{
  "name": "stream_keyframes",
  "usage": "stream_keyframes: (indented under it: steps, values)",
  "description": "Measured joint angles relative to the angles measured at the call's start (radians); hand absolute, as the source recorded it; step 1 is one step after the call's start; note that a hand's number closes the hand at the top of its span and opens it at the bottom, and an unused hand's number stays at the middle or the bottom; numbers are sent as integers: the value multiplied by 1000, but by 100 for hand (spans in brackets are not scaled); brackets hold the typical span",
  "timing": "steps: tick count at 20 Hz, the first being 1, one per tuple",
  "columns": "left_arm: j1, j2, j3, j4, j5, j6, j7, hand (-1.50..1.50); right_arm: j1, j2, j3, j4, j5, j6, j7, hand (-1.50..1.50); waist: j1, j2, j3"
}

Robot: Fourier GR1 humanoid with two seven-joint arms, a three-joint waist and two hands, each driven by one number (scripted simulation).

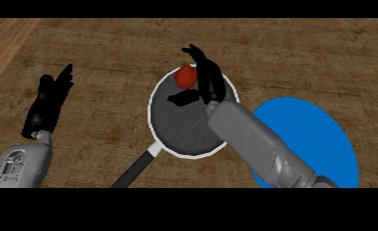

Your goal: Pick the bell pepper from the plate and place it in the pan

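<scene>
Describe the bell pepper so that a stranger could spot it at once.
On the wooden counter, find the dark pan with the white rim, left of the blue plate. At the pan's far edge, just left of the right hand, is the bell pepper. It is the only red thing in view.

Before me the brown wood-grain counter (pixel 295 50) fills the view, with a paler plank strip (pixel 13 40) at its 10 o'clock corner. A dark, white-rimmed pan (pixel 177 130) sits at the centre, its handle (pixel 136 170) pointing to 7 o'clock. At the pan's 4 o'clock lies a blue plate (pixel 317 130); whether they touch I cannot tell.
</scene>
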Motion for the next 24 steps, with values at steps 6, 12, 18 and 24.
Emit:
stream_keyframes:
  steps: [6,12,18,24]
  values:
    - [-4,5,7,20,-6,3,-11,0,-17,0,-11,2,-129,-123,-134,-150,-12,-3,0]
    - [26,10,31,27,-3,12,-20,0,-58,0,-54,24,-224,-192,-169,-150,-54,-16,-1]
    - [81,23,63,0,12,11,-15,0,42,-81,-132,-77,-236,-179,-214,-150,-103,-29,-2]
    - [120,31,84,-27,19,9,-12,0,240,-294,-163,-357,-262,-80,-189,-150,-133,-37,-2]
